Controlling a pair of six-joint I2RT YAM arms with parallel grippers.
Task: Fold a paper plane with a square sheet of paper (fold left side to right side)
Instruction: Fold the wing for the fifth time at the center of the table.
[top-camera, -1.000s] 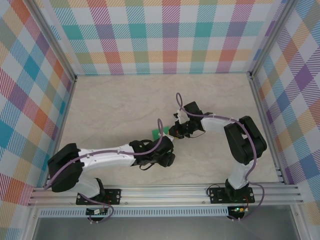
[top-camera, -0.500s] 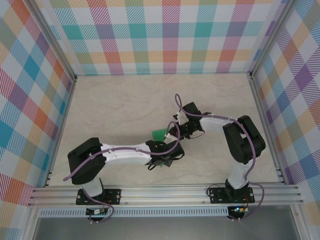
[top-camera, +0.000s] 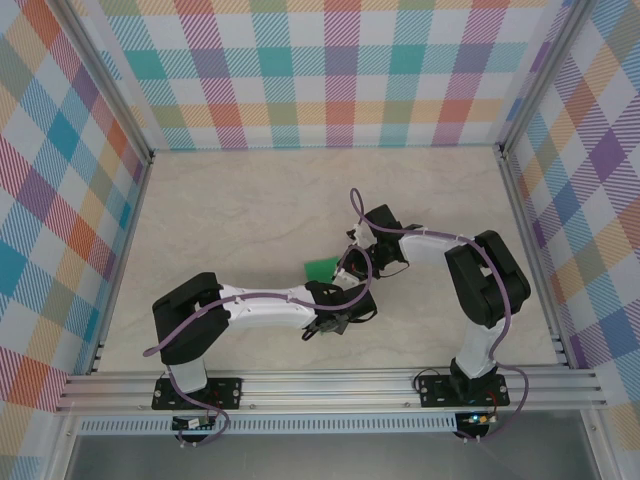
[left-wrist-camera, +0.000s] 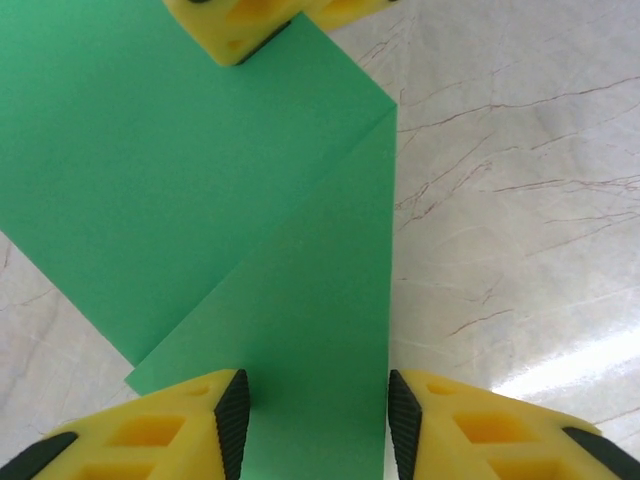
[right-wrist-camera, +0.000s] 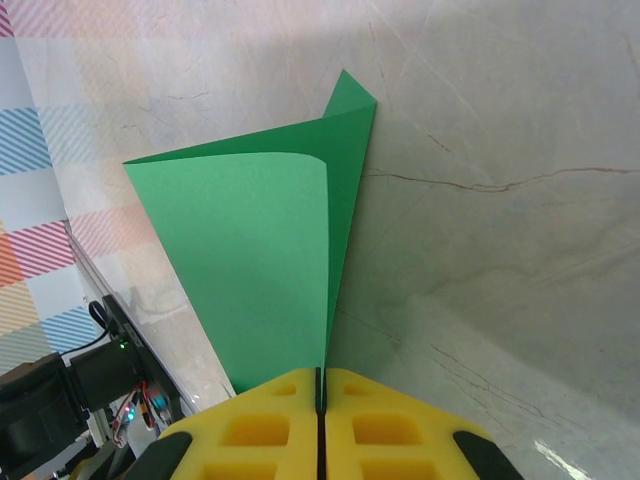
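Observation:
The square sheet of paper (top-camera: 320, 267) is bright green, partly folded over itself, and lies mid-table between the two arms. In the right wrist view the paper (right-wrist-camera: 250, 250) curves up in layers, and my right gripper (right-wrist-camera: 321, 375) is shut on its near edge. Seen from the left wrist, a folded strip of the paper (left-wrist-camera: 200, 170) runs down between the fingers of my left gripper (left-wrist-camera: 318, 400). Its jaws stand apart on either side of that strip, just over the sheet. The right gripper's yellow fingers (left-wrist-camera: 240, 25) pinch the near edge. No finished paper plane is in view.
A pale marbled tabletop (top-camera: 250, 210) lies all round the sheet. Plaid walls (top-camera: 330, 70) on aluminium posts close the back and both sides. A metal rail (top-camera: 330, 385) carrying the arm bases runs along the near edge.
My left arm has turned its gripper and lowered it a little, close to the right gripper. The left jaws have narrowed around the folded strip. The right gripper has kept its grip and place.

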